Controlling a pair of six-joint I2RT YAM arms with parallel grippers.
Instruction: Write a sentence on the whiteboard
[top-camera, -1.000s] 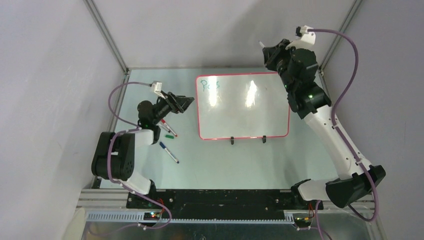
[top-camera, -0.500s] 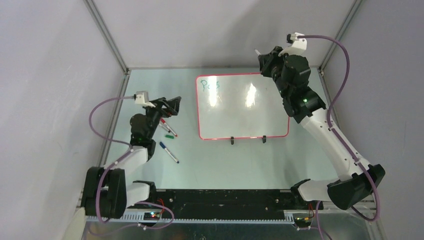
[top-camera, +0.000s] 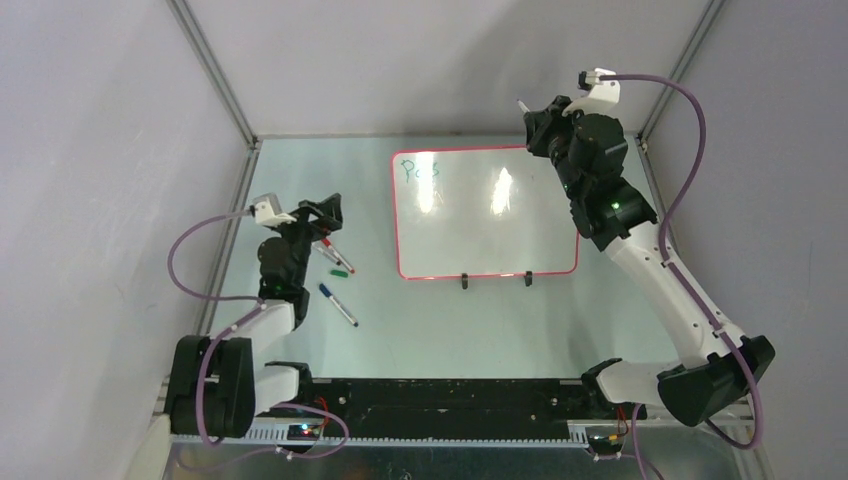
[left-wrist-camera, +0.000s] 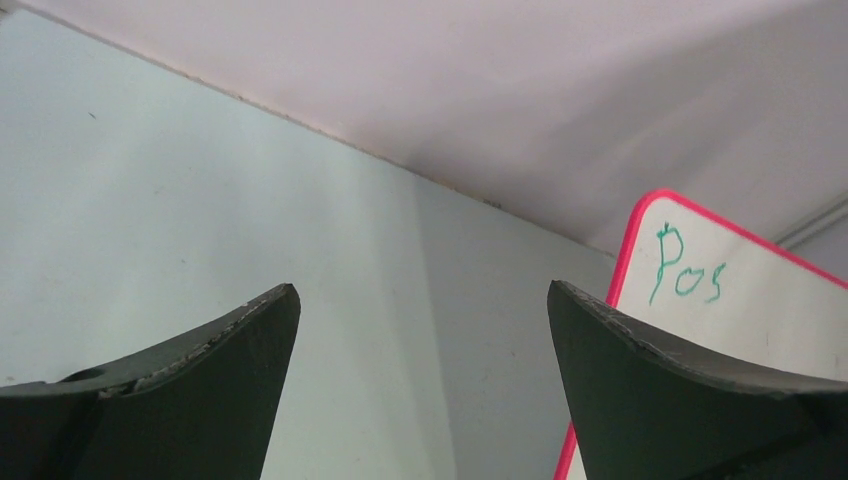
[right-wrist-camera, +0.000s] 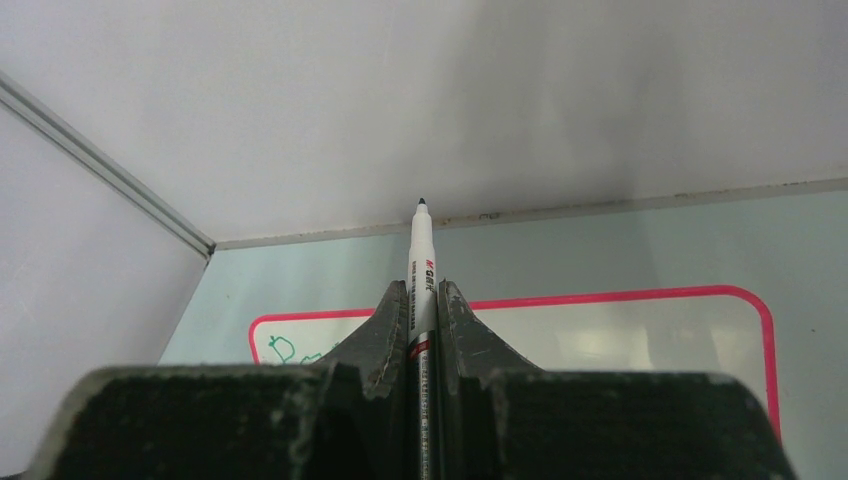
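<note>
The whiteboard (top-camera: 485, 235), white with a red-pink rim, lies at the middle back of the table. The sentence (top-camera: 420, 170) is just the green letters "Pos" in the board's top left corner. My right gripper (top-camera: 538, 118) hovers above the board's far right corner, shut on a white-barrelled marker (right-wrist-camera: 422, 250) whose dark tip points towards the back wall. My left gripper (top-camera: 325, 212) is open and empty, left of the board and apart from it. In the left wrist view the letters (left-wrist-camera: 685, 272) show past the right finger (left-wrist-camera: 640, 380).
Three loose markers lie on the table just under and near the left gripper: a red one (top-camera: 337, 254), a black-capped one (top-camera: 340, 270) and a blue one (top-camera: 338, 305). Two small black feet (top-camera: 465, 282) stick out at the board's near edge. Frame posts stand at the back corners.
My left gripper has drawn back to the left, away from the board, as its arm swung round. The right gripper has shifted slightly with the marker still in it.
</note>
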